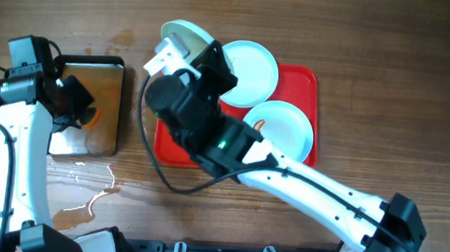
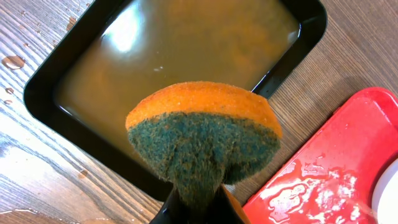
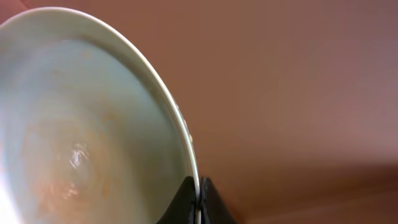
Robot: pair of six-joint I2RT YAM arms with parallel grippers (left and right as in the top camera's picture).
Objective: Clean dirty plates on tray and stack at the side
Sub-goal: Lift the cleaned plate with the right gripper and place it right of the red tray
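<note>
The scrubbing step is judged to be in hand. 1 round, shallow, pale mint-white plate [image 3: 93, 124], faintly streaked orange, is clamped by its rim between the right fingers [image 3: 185, 205] and held tilted at the far left corner of the large red rectangular plastic tray [image 1: 306, 78]. An orange-and-green sponge [image 2: 202, 134] is pinched tight in the left fingers [image 2: 168, 216] over the black-rimmed metal pan [image 2: 37, 93] of brown water. Next, the plate must be set down on the tray. 2 more plates [image 1: 249, 70] lie on the tray.
</note>
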